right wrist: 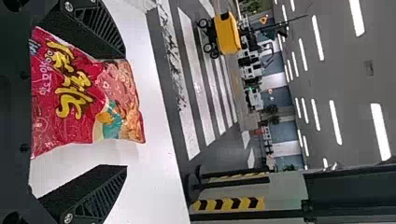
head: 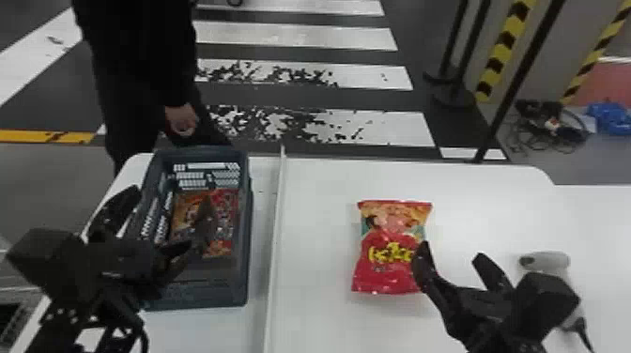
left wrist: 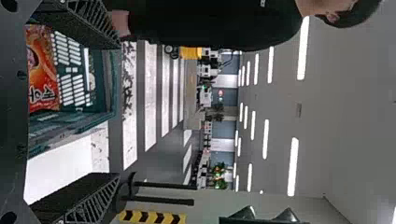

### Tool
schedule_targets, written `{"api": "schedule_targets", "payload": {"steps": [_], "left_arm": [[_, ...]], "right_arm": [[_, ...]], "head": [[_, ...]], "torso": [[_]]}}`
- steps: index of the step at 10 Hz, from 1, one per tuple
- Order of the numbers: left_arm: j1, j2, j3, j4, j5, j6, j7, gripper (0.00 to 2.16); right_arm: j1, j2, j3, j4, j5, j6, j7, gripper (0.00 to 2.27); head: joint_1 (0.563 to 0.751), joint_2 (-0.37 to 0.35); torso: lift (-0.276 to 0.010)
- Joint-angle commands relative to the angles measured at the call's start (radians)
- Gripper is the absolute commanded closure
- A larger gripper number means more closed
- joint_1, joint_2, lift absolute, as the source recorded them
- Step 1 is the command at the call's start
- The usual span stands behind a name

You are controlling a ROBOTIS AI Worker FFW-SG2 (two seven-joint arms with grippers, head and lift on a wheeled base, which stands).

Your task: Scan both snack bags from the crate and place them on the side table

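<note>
The red snack bag (head: 389, 256) lies on the worktop (head: 319, 188), right of the crate (head: 202, 295); its scan and final placing can't be confirmed. The orange snack bag (head: 227, 211) inside needs both. Left end effector (head: 162, 217) and right end effector (head: 451, 250) are open, empty.

- Light is given by overhead strip lights (left wrist: 293, 165), burnt to white in the wrist views.
- The table (head: 319, 202) is brightly lit.
- Small glints are caught on the snack bag (head: 385, 277) lying there.
- The crate (head: 243, 277) is left dimmer inside.
</note>
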Motion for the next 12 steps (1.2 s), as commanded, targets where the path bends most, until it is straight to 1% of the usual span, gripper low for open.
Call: {"api": "schedule_targets", "payload": {"steps": [1,2,3,4,5,8,10,11,12], "left_arm": [[0.042,-0.004,0.046,0.001,0.027,-0.069,-0.019,0.02],[0.062,-0.006,0.066,0.001,0.045,-0.099,-0.032,0.02],[0.077,-0.008,0.074,0.004,0.053,-0.130,-0.039,0.02],[0.091,-0.009,0.083,0.006,0.056,-0.142,-0.044,0.02],[0.102,-0.011,0.091,0.009,0.067,-0.148,-0.051,0.02],[0.111,-0.011,0.098,0.017,0.081,-0.152,-0.064,0.02],[0.109,-0.011,0.098,0.024,0.085,-0.152,-0.067,0.02],[0.109,-0.011,0.101,0.026,0.091,-0.152,-0.070,0.02],[0.109,-0.011,0.104,0.027,0.095,-0.152,-0.071,0.02]], "right_arm": [[-0.018,0.003,-0.039,0.000,-0.075,0.064,0.027,0.08],[-0.031,0.006,-0.061,0.007,-0.105,0.110,0.046,0.09],[-0.047,0.009,-0.076,0.014,-0.130,0.153,0.053,0.09],[-0.065,0.011,-0.104,0.027,-0.174,0.227,0.076,0.09],[-0.080,0.011,-0.116,0.040,-0.187,0.251,0.076,0.09],[-0.128,0.011,-0.170,0.091,-0.276,0.365,0.104,0.09],[-0.162,0.011,-0.222,0.120,-0.362,0.463,0.129,0.08],[-0.185,0.011,-0.237,0.142,-0.386,0.528,0.155,0.08],[-0.200,0.011,-0.249,0.160,-0.395,0.543,0.156,0.08]], "head": [[0.695,-0.006],[0.695,-0.001],[0.695,0.011],[0.695,0.017],[0.695,0.021],[0.695,0.022],[0.695,0.021],[0.695,0.021],[0.695,0.023]], "torso": [[-0.098],[-0.098],[-0.098],[-0.098],[-0.098],[-0.098],[-0.098],[-0.098],[-0.098]]}}
